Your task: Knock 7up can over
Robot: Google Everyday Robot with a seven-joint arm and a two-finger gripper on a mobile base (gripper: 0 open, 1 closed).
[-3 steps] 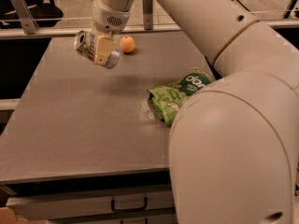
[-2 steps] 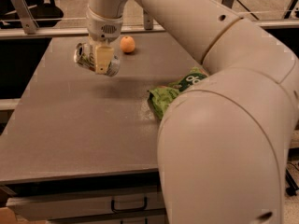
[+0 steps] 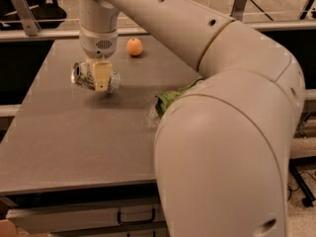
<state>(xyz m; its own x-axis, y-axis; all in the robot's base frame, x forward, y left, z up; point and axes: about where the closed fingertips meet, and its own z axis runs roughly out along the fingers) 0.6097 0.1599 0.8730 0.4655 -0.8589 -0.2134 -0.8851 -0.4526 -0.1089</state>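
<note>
One large cream robot arm (image 3: 222,147) fills the near right of the view, its bulky elbow hiding part of a grey tabletop (image 3: 64,137). Nearer than the 7up can and to its right, a green snack bag (image 3: 170,98) peeks out from behind the arm. Farther in, the arm reaches down to the pincer (image 3: 98,77), which is opening around the 7up can (image 3: 81,77) over the tabletop's left half. The can is turned on its side, shiny end pointing left, with one pale finger across its front. A shadow lies just beneath it; whether it touches the surface or hangs just above cannot be told. Beyond the can, to its right, sits an orange (image 3: 134,47). The can is no longer upright, so the tipping looks done. What seems left is to finish releasing it so it lies knocked over.
</note>
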